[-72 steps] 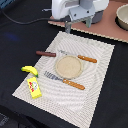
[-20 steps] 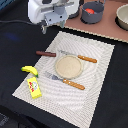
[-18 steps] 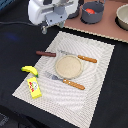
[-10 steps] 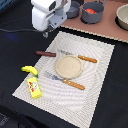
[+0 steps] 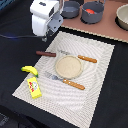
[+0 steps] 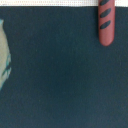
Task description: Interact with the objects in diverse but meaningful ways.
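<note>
A dark tabletop (image 5: 15,60) carries a pale striped placemat (image 5: 95,75) at centre, while a brown wooden counter (image 5: 112,30) runs toward two o'clock.

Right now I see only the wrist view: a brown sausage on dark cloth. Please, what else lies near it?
Observer: The sausage lies at the placemat's edge; a round tan plate sits beside it on the mat.
Operator: Is any cutlery there?
Observer: Yes, a knife and a fork with wooden handles flank the plate.
Operator: Other toy foods?
Observer: A yellow banana and a yellow box rest toward the exterior view's left.
</note>
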